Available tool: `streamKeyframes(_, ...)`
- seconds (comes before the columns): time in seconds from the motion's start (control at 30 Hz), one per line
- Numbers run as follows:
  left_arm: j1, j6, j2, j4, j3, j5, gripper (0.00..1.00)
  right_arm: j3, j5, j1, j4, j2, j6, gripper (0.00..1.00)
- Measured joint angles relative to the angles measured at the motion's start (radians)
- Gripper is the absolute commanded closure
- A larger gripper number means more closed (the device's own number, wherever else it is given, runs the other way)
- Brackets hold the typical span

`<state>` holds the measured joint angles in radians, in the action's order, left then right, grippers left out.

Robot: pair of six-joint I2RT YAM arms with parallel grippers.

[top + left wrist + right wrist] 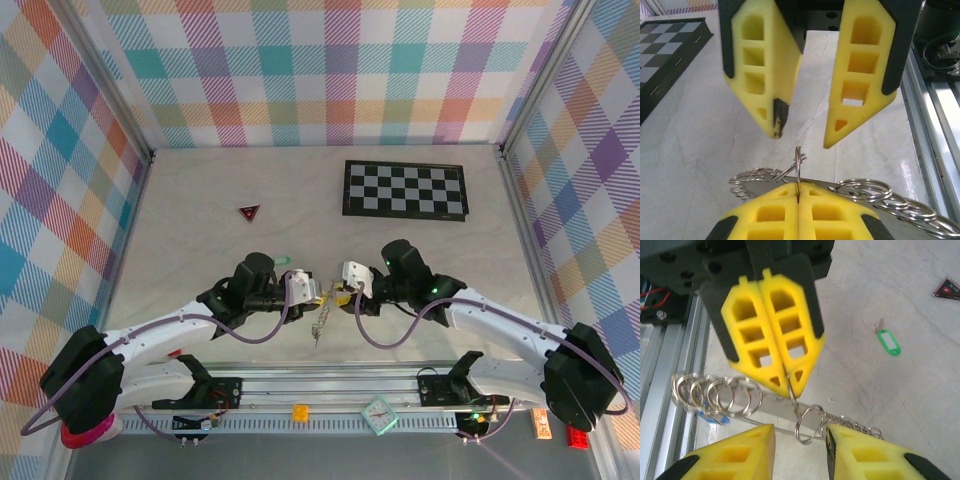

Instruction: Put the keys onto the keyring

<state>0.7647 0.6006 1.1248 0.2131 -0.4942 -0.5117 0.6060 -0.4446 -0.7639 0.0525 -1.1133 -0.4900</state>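
left gripper (798, 192) clamped shut on keyring (798, 165), right gripper (800, 440) spread either side of it. imo hold ring steady, upright, then fetch green key (888, 341) lying well apart.

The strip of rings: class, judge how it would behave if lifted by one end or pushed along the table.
Probably stiff: the strip of rings is flat, straight metal with separate loops, loosely strung, jutting out from the shut left tool. Likely light yet slippery: thin, shiny wire. Pushed on the table, it would probably slide, not roll.
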Motion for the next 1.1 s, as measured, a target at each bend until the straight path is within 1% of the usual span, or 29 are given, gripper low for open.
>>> streamKeyframes(0.13, 0.007, 0.021, 0.0, 0.003, 0.0, 0.016, 1.0, -0.01, 0.005, -0.014, 0.011, 0.0, -0.014, 0.7)
streamKeyframes(0.4, 0.016, 0.048, -0.003, 0.003, 0.0, 0.027, 1.0, -0.01, 0.053, -0.031, -0.001, 0.0, -0.02, 0.71)
streamKeyframes(0.73, 0.021, 0.077, -0.011, -0.006, 0.002, 0.023, 1.0, -0.01, 0.084, -0.072, -0.014, -0.011, -0.03, 0.78)
streamKeyframes(1.0, 0.027, 0.1, -0.021, -0.024, 0.002, 0.023, 1.0, -0.01, 0.097, -0.082, -0.018, -0.011, -0.043, 0.79)
streamKeyframes(1.1, 0.027, 0.104, -0.022, -0.025, 0.002, 0.023, 1.0, -0.01, 0.097, -0.082, -0.022, -0.011, -0.046, 0.82)
